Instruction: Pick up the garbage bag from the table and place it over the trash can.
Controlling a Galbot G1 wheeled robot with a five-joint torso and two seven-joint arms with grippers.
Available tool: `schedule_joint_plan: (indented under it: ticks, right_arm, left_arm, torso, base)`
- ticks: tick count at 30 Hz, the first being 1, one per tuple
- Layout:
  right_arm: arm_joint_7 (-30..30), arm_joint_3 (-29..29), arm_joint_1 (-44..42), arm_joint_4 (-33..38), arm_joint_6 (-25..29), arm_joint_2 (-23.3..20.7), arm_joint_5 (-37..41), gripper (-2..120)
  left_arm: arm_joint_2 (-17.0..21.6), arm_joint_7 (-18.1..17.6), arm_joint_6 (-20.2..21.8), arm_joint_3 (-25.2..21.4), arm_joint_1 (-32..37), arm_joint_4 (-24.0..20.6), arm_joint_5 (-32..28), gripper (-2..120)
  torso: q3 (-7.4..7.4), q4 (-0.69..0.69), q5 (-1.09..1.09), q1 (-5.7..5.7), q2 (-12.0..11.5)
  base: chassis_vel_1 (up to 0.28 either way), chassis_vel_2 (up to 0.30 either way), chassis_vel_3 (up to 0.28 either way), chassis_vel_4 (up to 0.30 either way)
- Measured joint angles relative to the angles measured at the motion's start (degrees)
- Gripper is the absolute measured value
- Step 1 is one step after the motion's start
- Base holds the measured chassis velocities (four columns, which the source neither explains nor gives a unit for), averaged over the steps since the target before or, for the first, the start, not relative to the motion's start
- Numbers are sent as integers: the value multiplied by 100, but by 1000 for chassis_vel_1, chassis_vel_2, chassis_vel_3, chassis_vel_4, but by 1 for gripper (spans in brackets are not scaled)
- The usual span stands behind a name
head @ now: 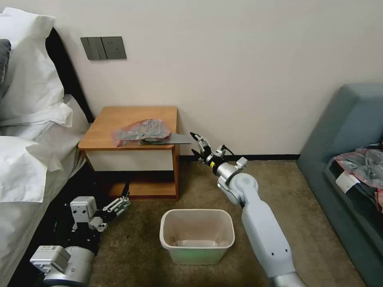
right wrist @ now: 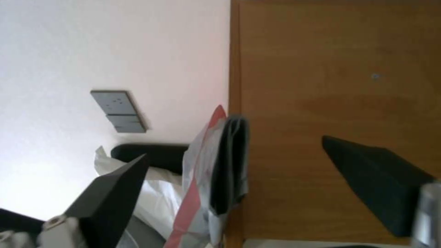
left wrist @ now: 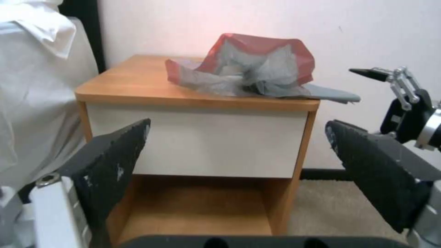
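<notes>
1. Left gripper: parked at about table-top height beside the bed, in front of the nightstand, forearm well above the carpet. Its dark ridged fingers stand spread apart with nothing between them; its wrist view looks across at the white drawer front.

2. Table: a small square wooden nightstand with an orange-brown top, standing against the wall between the bed and the open carpet.

3. Garbage bag: thin, wrinkled, translucent grey plastic with a pinkish-red rim, lying crumpled on the table top toward its right front corner. One flat grey flap overhangs the table's right edge.

4. Trash can: a cream-white rectangular plastic bin with rounded corners, on the carpet in front of the table, well apart from the bag and holding nothing.

5. Right gripper: reached out at table-top height just beside the overhanging flap, jaws parted and holding nothing. In the right wrist view the flap's edge lies between the two dark fingers, which are not touching it.

6. Step in hand, as judged: the approach to grasp. The flap offers the easiest purchase; the jaws should straddle the layered plastic fully and clear the wooden edge before closing, since thin film slips from a shallow pinch.

7. Right arm pose: extended forward and leftward from the shoulder, wrist rolled so one finger sits above the flap and one below.
</notes>
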Motion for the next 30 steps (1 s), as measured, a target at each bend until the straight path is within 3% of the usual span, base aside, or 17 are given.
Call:
schedule_joint_plan:
  ticks: [4, 7, 12, 14, 26, 30]
  right_arm:
    - [-16, -67, 28, 0, 1, 1, 43, 87]
    - [-45, -132, 79, -65, 14, 11, 21, 70]
    - [-72, -109, 134, -128, 17, 58, -11, 56]
    - [-84, -107, 141, -129, 17, 74, -37, 45]
    - [-87, -101, 86, -38, 17, 118, -63, 3]
    - [-38, -64, -66, 137, 22, 108, -65, 0]
  left_arm:
    - [-9, 2, -4, 0, -2, 0, 10, 100]
    - [-28, 8, -5, 6, 4, 0, 31, 100]
    - [-58, 15, -27, 17, 14, 0, 50, 100]
    - [-78, 24, -42, 27, 3, 0, 74, 100]
    - [-102, 110, -127, 43, 10, 0, 250, 100]
    - [-114, 128, -177, 62, 5, 0, 296, 100]
  torso:
    - [0, 0, 0, 0, 0]
    - [0, 0, 0, 0, 0]
    - [0, 0, 0, 0, 0]
    - [0, 0, 0, 0, 0]
    - [-1, 0, 0, -1, 0]
    - [-1, 1, 0, -1, 0]
  base:
    - [0, 0, 0, 0]
    - [0, 0, 0, 0]
    - [0, 0, 0, 0]
    - [0, 0, 0, 0]
    - [0, 0, 0, 0]
    - [0, 0, 0, 0]
